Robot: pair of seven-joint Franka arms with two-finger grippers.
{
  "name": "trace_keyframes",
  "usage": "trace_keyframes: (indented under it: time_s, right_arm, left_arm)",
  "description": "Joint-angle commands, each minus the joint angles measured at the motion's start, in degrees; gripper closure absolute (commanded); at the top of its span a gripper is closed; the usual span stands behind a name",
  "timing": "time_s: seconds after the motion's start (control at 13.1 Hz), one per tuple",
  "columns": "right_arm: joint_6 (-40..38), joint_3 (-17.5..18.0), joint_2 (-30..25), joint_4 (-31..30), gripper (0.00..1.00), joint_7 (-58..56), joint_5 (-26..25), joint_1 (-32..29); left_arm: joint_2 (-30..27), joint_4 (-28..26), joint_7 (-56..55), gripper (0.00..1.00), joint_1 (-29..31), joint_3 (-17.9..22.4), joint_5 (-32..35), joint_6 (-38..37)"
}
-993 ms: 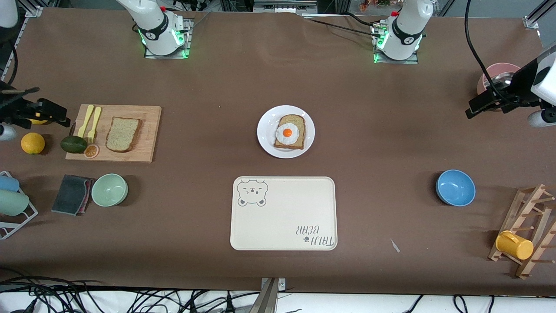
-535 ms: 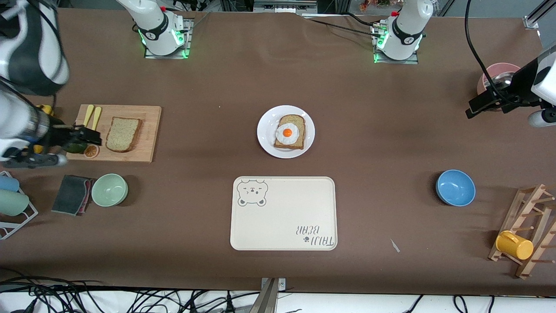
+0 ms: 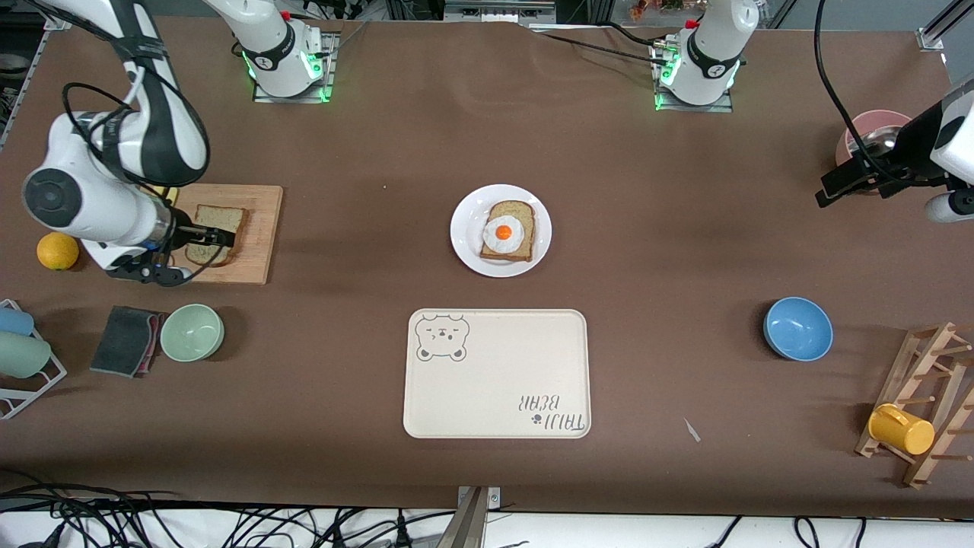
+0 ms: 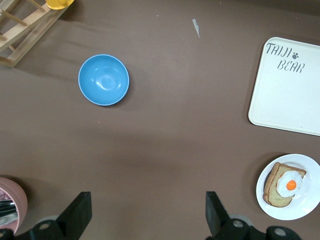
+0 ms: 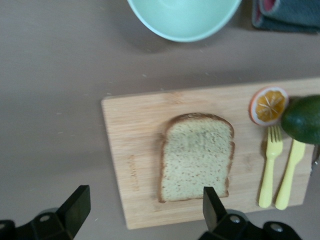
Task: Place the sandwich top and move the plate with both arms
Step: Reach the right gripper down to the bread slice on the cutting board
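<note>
Sandwich top (image 5: pixel 197 156): bare slice of speckled tan bread with a darker crust, lying flat on a wooden cutting board (image 5: pixel 140 150) at the right arm's end of the table (image 3: pixel 647 190). Untouched.

Right claw (image 3: pixel 221 237): over the cutting board, above the sandwich top; fingers spread wide, holding nothing.

Left claw (image 4: pixel 145 215): high over the left arm's end of the table, near a pink bowl (image 3: pixel 875 125); fingers spread wide, empty. This arm waits.

Plate (image 3: pixel 466 236): round, white, mid-table, farther from the front camera than the tray. It carries a bread slice (image 3: pixel 514 217) topped with a fried egg (image 3: pixel 503 233).

Tray (image 3: pixel 494 396): cream, rectangular, with a bear drawing; bare, just nearer the front camera than the plate.

On the cutting board beside the sandwich top: a yellow fork (image 5: pixel 269 165), a yellow knife (image 5: pixel 290 172), an orange slice (image 5: pixel 269 105) and an avocado (image 5: pixel 304 119).

Elsewhere: a mint-green bowl (image 3: pixel 192 332) and a grey folded cloth (image 3: pixel 125 340) nearer the front camera than the board; an orange (image 3: pixel 58 251) beside the board; a blue bowl (image 3: pixel 797 328) and a wooden rack (image 3: pixel 924 380) with a yellow cup (image 3: pixel 902 429) toward the left arm's end.
</note>
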Motion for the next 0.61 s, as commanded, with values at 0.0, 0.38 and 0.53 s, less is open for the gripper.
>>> trace_keyframes:
  time_s: [0.0, 0.38, 0.53]
  right_arm:
    - [9.86, 0.1, 0.37, -7.77, 0.01, 9.59, -6.24, 0.5]
    - [13.32, -0.07, 2.23, -10.52, 0.09, 11.9, -6.7, 0.5]
    - [14.38, -0.16, 3.01, -10.52, 0.18, 13.83, -6.61, 0.5]
  left_arm:
    - [0.36, 1.54, -0.02, 0.0, -0.11, -0.02, 0.04, -1.35]
    - [0.45, 1.54, 0.07, 0.0, -0.02, 0.07, 0.04, -1.97]
    - [0.45, 1.54, -0.02, 0.0, -0.11, -0.02, 0.04, -1.97]
